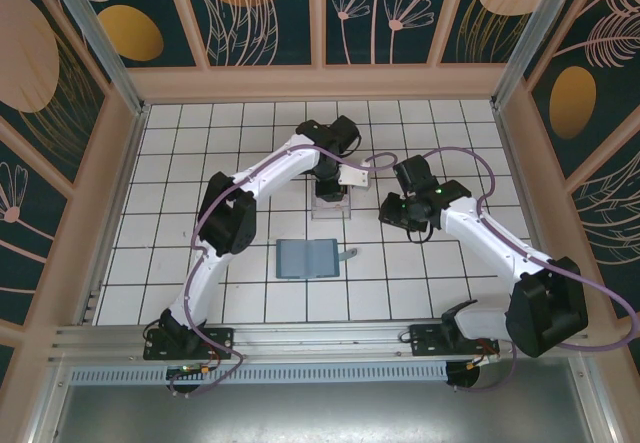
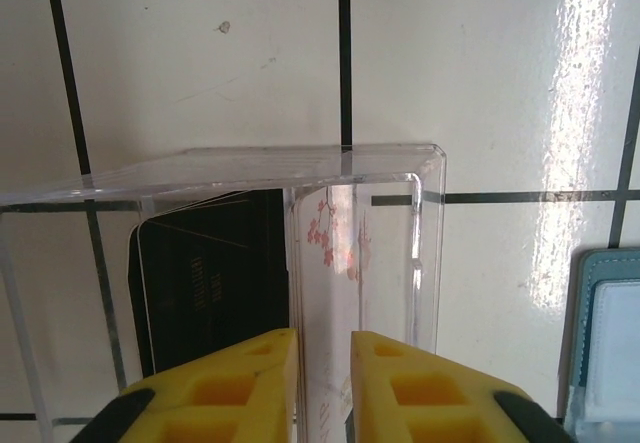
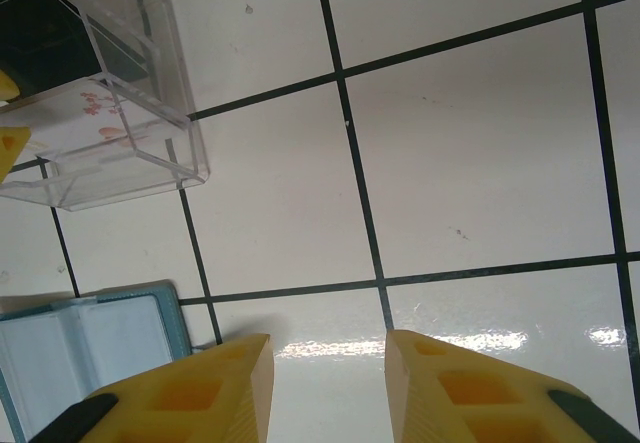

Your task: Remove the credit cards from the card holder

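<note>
Nearest to us, the two arm bases are sitting at the near edge of the white tiled table (image 1: 200, 153). Just beyond them, near the middle, the card holder (image 1: 308, 258) is lying open and flat, its grey-blue inside facing up and its strap tab (image 1: 348, 254) sticking out to the right. We are seeing pale pockets inside it from the right wrist, but we cannot tell whether any card is sitting in them.

Right of the holder and a little farther, the right gripper (image 3: 330, 383) is hanging over bare tile. Its yellow fingers are standing clearly apart, with nothing between them. It is well clear of both the holder and the tray.

Farther still, just beyond the holder with a strip of tile between them, a clear plastic tray (image 2: 425, 253) is resting on the table. The left gripper (image 2: 322, 383) is reaching down into it, and in the overhead view its wrist is covering much of the tray. The jaws are standing a narrow gap apart, not clamped on anything we can make out. Through that gap we are seeing the pale credit card (image 2: 335, 263), printed with pink blossoms, lying in the tray. We cannot tell whether the fingers are touching it. The dark credit card (image 2: 215, 283) is lying just beyond it inside the same tray, within the clear walls.

At the far side, dark panels (image 1: 260, 13) with leaf patterns are closing off the table.
</note>
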